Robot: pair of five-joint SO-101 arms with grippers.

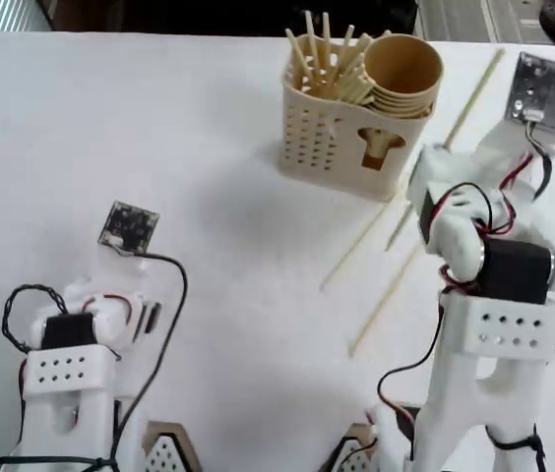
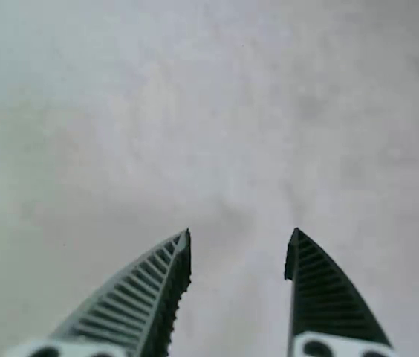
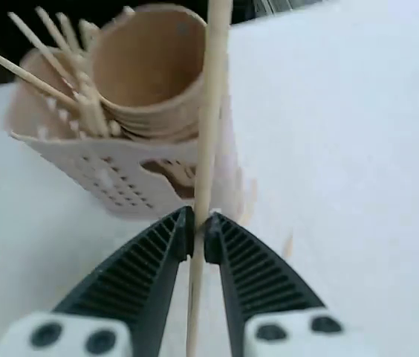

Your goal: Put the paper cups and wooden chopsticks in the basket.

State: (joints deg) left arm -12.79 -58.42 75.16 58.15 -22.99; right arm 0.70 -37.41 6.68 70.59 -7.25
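Right hand [image 3: 198, 223] is clamped down tight on a single chopstick [image 3: 213, 111], pinching it partway along, with the stick running out past the fingertips toward the basket [image 3: 113, 178]. From above, that stick [image 1: 474, 93] slants across the bench [image 1: 159, 118] on the right side of the basket [image 1: 332, 138], raised at an angle. The basket stands upright at the far middle of the bench. Inside it sits a stack of paper cups [image 1: 402, 69], nested together on the side nearer the right arm, and a bundle of chopsticks [image 1: 325, 49] pokes up beside them. Two loose chopsticks [image 1: 371, 234] lie flat on the bench just in front of the basket, roughly parallel, the second [image 1: 386, 303] a little nearer the arms. Over on the other side, the left hand [image 2: 241, 234] is spread wide and holds nothing, with bare bench [image 2: 195, 111] below it.
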